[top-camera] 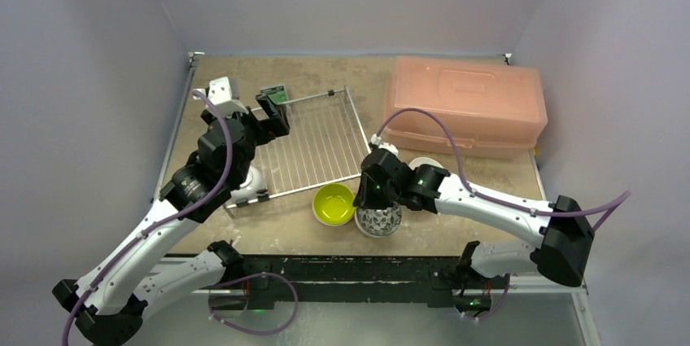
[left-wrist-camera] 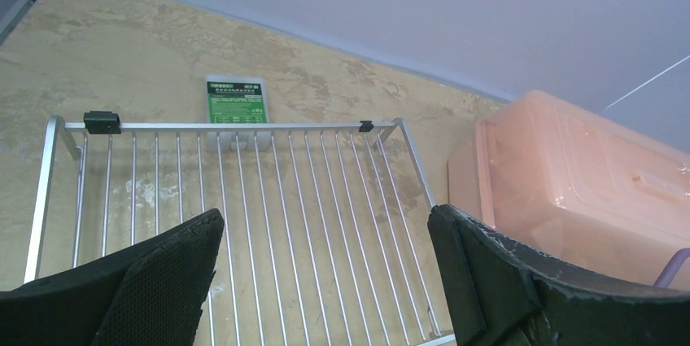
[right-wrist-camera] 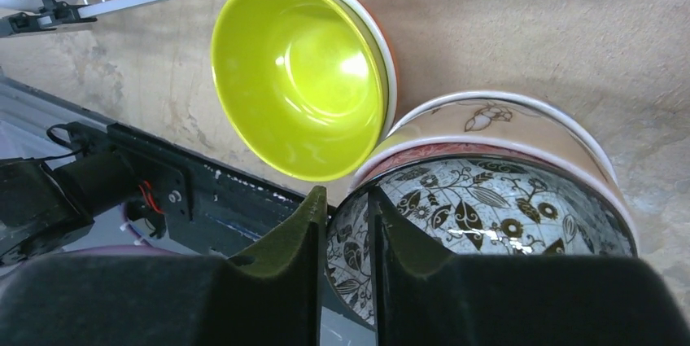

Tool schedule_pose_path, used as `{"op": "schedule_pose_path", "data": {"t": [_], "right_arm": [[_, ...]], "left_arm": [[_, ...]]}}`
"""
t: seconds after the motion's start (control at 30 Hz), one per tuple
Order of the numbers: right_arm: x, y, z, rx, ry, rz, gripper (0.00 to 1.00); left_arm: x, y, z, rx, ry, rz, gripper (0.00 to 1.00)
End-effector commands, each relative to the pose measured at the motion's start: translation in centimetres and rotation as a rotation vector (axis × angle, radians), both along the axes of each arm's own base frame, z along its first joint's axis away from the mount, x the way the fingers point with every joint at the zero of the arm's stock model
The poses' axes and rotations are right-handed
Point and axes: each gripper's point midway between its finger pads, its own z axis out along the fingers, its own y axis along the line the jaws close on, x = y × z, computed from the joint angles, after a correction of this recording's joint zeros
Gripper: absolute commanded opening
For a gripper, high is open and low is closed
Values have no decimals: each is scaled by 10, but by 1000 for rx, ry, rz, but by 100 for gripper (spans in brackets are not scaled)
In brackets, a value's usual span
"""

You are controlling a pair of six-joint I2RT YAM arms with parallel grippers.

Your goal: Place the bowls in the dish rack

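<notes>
The silver wire dish rack [top-camera: 317, 146] lies left of centre, and its wires [left-wrist-camera: 244, 199] hold no bowl where they show. My left gripper [top-camera: 272, 114] hovers over it, open and empty [left-wrist-camera: 325, 273]. The lime-green bowl [top-camera: 334, 203] sits in front of the rack, nested in an orange bowl [right-wrist-camera: 389, 61]. Beside it the black-and-white patterned bowl [top-camera: 378, 220] sits in a beige bowl [right-wrist-camera: 504, 122]. My right gripper [right-wrist-camera: 346, 199] is closing on the patterned bowl [right-wrist-camera: 488, 199], one finger inside the rim and one outside. A white bowl [top-camera: 425, 165] shows behind the right arm.
The pink translucent box [top-camera: 464, 106] stands at the back right, close to the rack's right side [left-wrist-camera: 569, 191]. A green card [left-wrist-camera: 234, 102] lies just beyond the rack's far edge. The table's front edge runs close below the bowls.
</notes>
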Motion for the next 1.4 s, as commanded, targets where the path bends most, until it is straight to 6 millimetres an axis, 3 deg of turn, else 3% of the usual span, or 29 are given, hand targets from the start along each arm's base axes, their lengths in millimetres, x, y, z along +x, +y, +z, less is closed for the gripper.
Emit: {"op": "schedule_pose_path", "data": {"t": [0.0,0.17,0.33,0.57,0.7,0.8,1.13,1.37], "right_arm": [[10,7,12,46,-38,-35,20],[14,13,19,57,-38,-43,0],[20,6,23,-8,-36,-87,0],[19,8,55,56,-73,-67,0],[18,16,84,137,-132,-8,0],[15,27,114,241,-194,62,0],[19,24,177,379,-428,132,0],[35,38,209,420,-553,149,0]], "left_arm": [[2,5,13,-45,-63,29,97],[2,6,13,-27,-56,32,97],[1,6,11,-30,-53,30,97],[3,4,15,-32,-50,27,97],[-1,4,18,-33,-44,13,97],[-2,10,10,-22,-33,38,97],[-1,13,-12,-44,18,84,97],[11,11,-24,-22,43,138,97]]}}
